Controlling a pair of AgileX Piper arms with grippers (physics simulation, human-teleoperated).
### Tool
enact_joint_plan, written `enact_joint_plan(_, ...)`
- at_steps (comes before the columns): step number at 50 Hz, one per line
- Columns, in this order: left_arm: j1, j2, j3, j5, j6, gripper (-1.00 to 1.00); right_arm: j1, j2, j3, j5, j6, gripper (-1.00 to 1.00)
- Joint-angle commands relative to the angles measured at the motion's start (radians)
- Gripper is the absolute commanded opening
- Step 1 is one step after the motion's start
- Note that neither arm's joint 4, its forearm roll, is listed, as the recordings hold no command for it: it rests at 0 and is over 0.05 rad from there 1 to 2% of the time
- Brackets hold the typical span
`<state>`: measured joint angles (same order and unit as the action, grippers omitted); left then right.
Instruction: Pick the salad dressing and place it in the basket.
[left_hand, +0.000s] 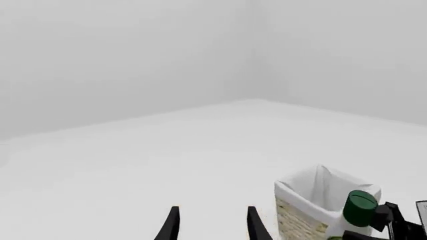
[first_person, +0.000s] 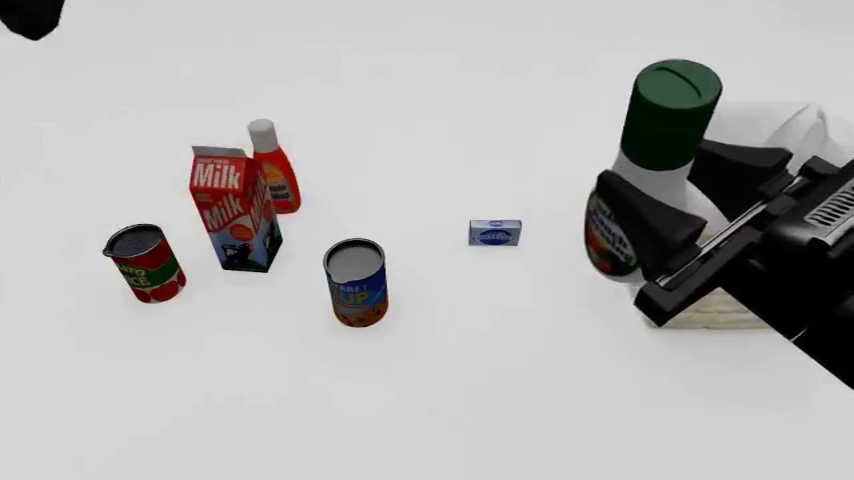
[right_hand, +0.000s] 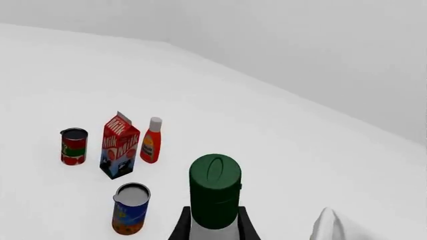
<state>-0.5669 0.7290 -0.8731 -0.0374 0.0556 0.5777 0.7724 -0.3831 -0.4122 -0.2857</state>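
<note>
- Front view: right gripper (first_person: 674, 245) clenched on the salad dressing (first_person: 650, 175), one finger on each side of the white body; bottle upright, lifted clear of the desk, toward the right edge.
- Basket (first_person: 787, 125) sits at the right edge, mostly hidden behind bottle and arm; white lining and a strip of woven wall (first_person: 714, 312) visible. Bottle is in front of it, not inside.
- Left wrist view: left gripper (left_hand: 210, 225) with jaws released, nothing between them; same view shows basket (left_hand: 300, 220) and the bottle's green cap (left_hand: 361, 208) just beside it.
- Left half of the desk: milk carton (first_person: 234, 208) upright, orange-red bottle (first_person: 274, 167) just behind it, toward the far edge.
- Red can (first_person: 144, 263) nearest the left edge; blue can (first_person: 356, 282) toward the near edge, right of the carton.
- Small blue box (first_person: 495, 233) near the desk's middle, apart from the cans.
- Right wrist view: green cap (right_hand: 215, 190) fills the foreground between the fingers.
</note>
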Motion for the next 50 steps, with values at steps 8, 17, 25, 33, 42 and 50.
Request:
enact_joint_plan(8, 0.365, -0.345, 0.502, -0.176, -0.032, 1.00, 0.004, -0.057, -0.040, 0.045, 0.016, -1.00)
enact_joint_plan(17, 0.482, -0.511, 0.671, -0.164, -0.103, 1.00, -0.017, -0.072, -0.093, 0.082, -0.003, -1.00)
enact_joint_plan(25, 0.538, -0.597, 0.765, -0.150, -0.096, 1.00, -0.042, -0.075, -0.151, 0.115, -0.013, -1.00)
enact_joint_plan(33, 0.609, -0.672, 0.834, -0.119, -0.119, 1.00, -0.077, -0.058, -0.202, 0.119, -0.027, -1.00)
enact_joint_plan(42, 0.644, -0.728, 0.873, -0.075, -0.072, 1.00, -0.188, -0.030, -0.262, 0.110, -0.004, -1.00)
enact_joint_plan(50, 0.661, -0.729, 0.873, -0.067, -0.070, 1.00, -0.261, -0.011, -0.303, 0.096, 0.003, -1.00)
